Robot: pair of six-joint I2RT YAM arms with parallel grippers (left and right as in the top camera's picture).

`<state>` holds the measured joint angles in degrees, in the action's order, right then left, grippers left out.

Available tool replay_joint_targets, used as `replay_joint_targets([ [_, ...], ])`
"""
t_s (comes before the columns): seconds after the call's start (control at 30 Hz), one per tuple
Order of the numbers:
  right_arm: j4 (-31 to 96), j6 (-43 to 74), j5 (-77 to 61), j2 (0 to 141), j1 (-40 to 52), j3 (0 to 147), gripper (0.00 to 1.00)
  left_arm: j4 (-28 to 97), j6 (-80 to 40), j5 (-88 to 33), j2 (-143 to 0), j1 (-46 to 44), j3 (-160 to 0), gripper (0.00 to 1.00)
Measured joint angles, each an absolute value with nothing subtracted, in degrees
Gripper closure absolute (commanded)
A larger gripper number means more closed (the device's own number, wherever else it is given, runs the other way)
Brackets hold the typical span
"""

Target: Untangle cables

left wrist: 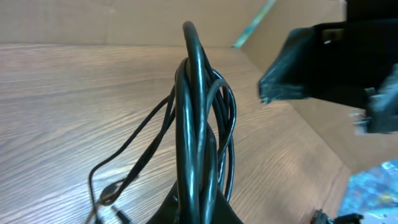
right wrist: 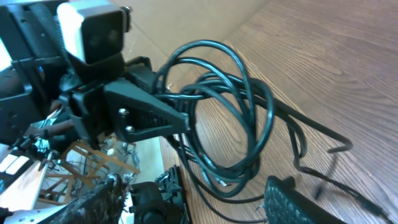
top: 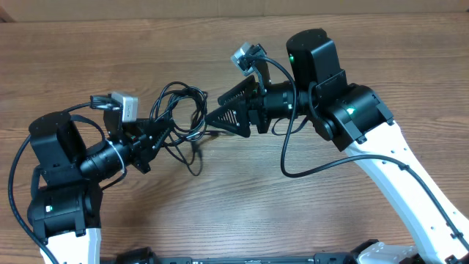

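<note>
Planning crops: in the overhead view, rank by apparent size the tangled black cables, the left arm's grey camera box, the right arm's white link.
1. right arm's white link
2. tangled black cables
3. left arm's grey camera box

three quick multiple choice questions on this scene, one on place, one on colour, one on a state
1. Where are the cables? A between the left gripper and right gripper; B behind the right arm's base; C under the left arm's base.
2. Their colour? A white; B red; C black.
3. The left gripper is: A open; B shut on the cables; C out of view.
Key: A, overhead shows the coil between them; C, every strand is black; B, its fingers pinch the coil.
</note>
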<state>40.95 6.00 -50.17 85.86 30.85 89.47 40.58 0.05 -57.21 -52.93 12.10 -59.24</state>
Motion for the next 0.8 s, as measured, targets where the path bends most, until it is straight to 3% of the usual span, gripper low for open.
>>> replay_joint_targets([
  [0.17, 41.36, 6.0, -48.51, 85.86, 30.85, 89.47, 0.32, 40.45, -0.03, -61.41, -52.93, 12.1, -59.24, 0.95],
  [0.27, 41.98, 5.89, -47.46, 85.86, 30.85, 89.47, 0.42, 40.4, -0.27, -62.89, -52.93, 12.1, -59.24, 0.95],
  [0.53, 42.57, 6.2, -46.26, 85.86, 30.85, 89.47, 0.46, 40.27, -1.32, -66.02, -52.93, 11.16, -59.24, 0.95],
  [0.57, 42.61, 6.17, -46.22, 85.86, 30.85, 89.47, 0.5, 40.27, -1.32, -66.15, -52.93, 10.57, -59.24, 0.95],
  [0.6, 42.59, 6.0, -46.17, 85.86, 30.85, 89.47, 0.63, 40.27, -1.32, -66.28, -52.93, 9.96, -59.24, 0.96],
  [0.63, 42.57, 6.13, -46.11, 85.86, 30.85, 89.47, 0.83, 40.27, -1.32, -66.41, -52.93, 9.41, -59.24, 0.95],
  [0.67, 42.52, 5.93, -46.06, 85.86, 30.85, 89.47, 0.96, 40.23, -1.32, -66.46, -52.93, 8.86, -59.24, 0.95],
  [0.8, 42.7, 6.37, -46.04, 85.86, 30.85, 89.47, 0.96, 39.48, -1.5, -66.15, -52.93, 7.46, -59.24, 0.96],
])
